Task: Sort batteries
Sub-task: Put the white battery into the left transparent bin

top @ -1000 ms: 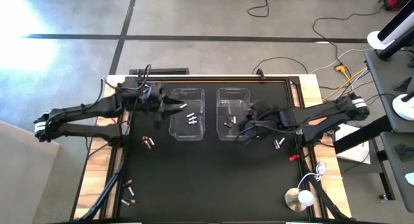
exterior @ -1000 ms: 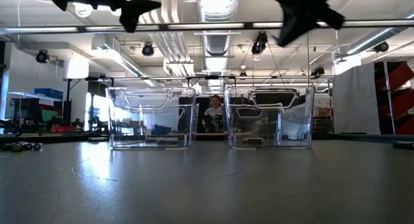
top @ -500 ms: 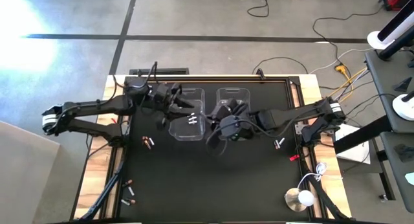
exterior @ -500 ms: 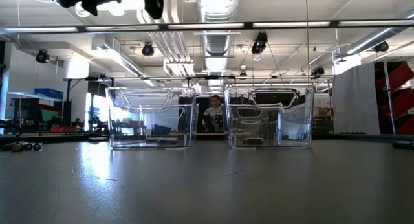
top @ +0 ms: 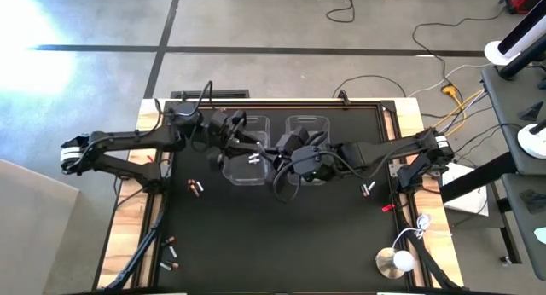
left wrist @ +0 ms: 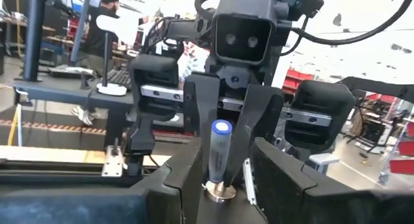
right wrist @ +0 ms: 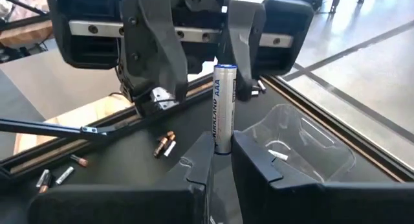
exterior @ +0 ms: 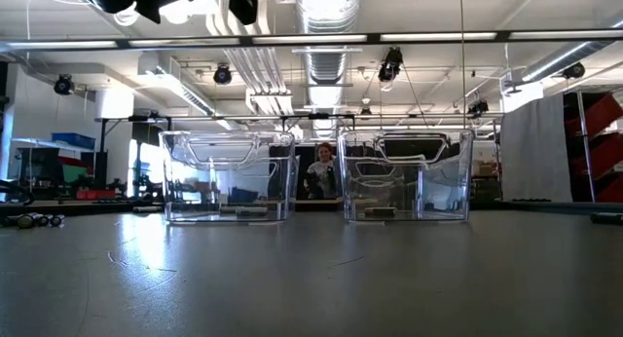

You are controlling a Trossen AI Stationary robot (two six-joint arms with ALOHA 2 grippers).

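My right gripper (top: 284, 148) is shut on a silvery-white battery (right wrist: 223, 107) with a blue band, high up about between the two clear bins. My left gripper (top: 245, 141) faces it from the table's left, open. Its fingers (right wrist: 240, 52) stand on either side of the battery's free end, and I see no touch. In the left wrist view the battery (left wrist: 218, 156) shows between that arm's own fingertips. Silvery batteries (top: 253, 158) lie in the left bin. The right bin (top: 304, 129) stands beside it. My right gripper pinches the battery's lower end (right wrist: 222, 145) between its two fingers. The fingers come from the table's right, slanting slightly down. The battery sticks out past the fingertips toward my left gripper, lifted clear above the bins.
Loose batteries lie on the black mat at the left (top: 196, 187), the near left (top: 171, 252) and the right (top: 368, 188). A small red piece (top: 388, 207) lies near the right edge. Both bins (exterior: 229, 176) (exterior: 407, 176) stand at the far middle.
My right gripper has risen from over the right bin and gone toward the table's left, tipping up, and now stands about between the two bins with the battery. My left gripper has moved toward the table's right and tipped up toward level, facing the right one.
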